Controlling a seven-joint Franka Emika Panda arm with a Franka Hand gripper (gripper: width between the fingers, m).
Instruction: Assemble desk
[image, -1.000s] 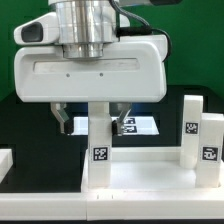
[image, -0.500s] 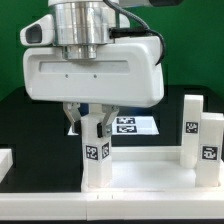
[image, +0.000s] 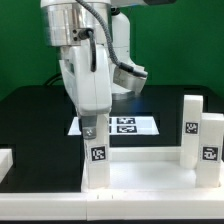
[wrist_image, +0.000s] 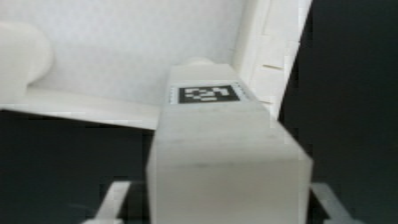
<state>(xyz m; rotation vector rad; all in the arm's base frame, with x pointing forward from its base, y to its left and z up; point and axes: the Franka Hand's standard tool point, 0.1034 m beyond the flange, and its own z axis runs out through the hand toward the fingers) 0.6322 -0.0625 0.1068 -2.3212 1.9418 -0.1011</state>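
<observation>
The gripper (image: 93, 124) is clamped on the top of a white leg block (image: 97, 150), which stands upright at the near corner of the desk top (image: 140, 172) on the exterior view's left. One of the fingers hides behind the block, so contact shows best in the wrist view, where the block (wrist_image: 217, 150) fills the gap between the fingers. Two more legs (image: 200, 140) stand at the tray's far right edge. The marker board (image: 125, 125) is half covered behind the arm.

White leg block (image: 96, 152) (black-and-white tag, seemingly)
</observation>
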